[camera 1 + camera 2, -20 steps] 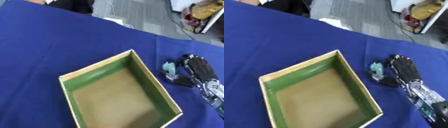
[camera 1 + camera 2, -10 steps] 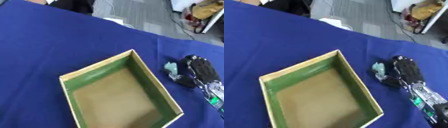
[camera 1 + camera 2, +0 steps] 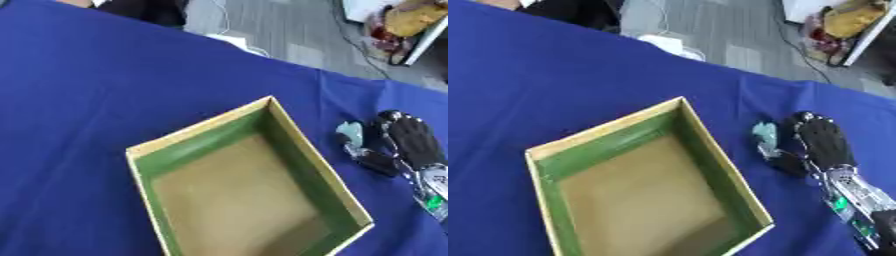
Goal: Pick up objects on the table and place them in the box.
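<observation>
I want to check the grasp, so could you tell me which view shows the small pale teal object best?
The right eye view: the pale teal object sits nearer the middle, beside the right hand. The left eye view shows the same object closer to its right edge.

Object (image 3: 765,135) right of box (image 3: 710,150)

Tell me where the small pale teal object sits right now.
In both eye views the pale teal object lies on the blue tablecloth, right of the box, beside the fingers of the right hand.
</observation>
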{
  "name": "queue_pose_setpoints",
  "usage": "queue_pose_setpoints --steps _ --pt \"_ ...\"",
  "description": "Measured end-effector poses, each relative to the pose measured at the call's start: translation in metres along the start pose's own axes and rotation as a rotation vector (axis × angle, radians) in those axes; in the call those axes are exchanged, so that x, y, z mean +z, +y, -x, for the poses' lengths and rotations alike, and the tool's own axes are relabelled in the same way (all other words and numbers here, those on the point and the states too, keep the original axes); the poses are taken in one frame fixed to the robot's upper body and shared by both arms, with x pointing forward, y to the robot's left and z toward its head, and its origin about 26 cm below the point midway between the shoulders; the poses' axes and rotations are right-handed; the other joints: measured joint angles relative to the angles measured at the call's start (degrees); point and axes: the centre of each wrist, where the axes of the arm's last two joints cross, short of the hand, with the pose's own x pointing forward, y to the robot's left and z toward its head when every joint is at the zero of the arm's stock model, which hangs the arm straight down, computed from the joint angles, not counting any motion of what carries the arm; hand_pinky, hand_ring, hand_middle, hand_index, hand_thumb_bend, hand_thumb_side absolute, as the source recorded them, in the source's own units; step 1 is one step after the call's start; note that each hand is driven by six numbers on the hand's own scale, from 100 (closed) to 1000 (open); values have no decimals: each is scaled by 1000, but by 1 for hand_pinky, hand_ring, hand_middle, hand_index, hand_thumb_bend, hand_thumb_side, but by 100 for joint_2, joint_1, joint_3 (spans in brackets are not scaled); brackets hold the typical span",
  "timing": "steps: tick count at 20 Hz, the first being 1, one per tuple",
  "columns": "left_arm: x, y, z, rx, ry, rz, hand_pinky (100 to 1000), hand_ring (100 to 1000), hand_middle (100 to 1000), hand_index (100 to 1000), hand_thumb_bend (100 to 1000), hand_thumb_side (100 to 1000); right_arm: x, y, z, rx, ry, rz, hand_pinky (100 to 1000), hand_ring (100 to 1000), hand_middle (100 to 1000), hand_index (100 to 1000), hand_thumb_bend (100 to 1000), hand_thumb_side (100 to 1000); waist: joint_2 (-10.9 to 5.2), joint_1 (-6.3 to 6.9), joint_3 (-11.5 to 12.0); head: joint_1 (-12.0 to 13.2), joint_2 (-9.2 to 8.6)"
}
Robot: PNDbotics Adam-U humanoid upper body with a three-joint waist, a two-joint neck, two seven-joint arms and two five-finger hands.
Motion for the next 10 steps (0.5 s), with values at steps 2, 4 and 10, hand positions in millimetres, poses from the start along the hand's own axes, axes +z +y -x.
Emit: queue_pose_setpoints --steps 2,4,10 --pt "0 0 0 0 0 0 850 662 931 968 1000 727 0 0 0 0 1 10 154 318 331 459 332 1000 16 -3 1 0 0" --pt "0 0 0 2 0 0 850 661 931 969 1000 727 0 0 1 -1 1 17 135 302 317 444 288 1000 19 -5 2 0 -1" --pt "0 0 0 6 1 2 850 661 931 969 1000 726 2 1 2 -14 -2 29 100 238 265 389 109 1000 28 -7 5 0 -4"
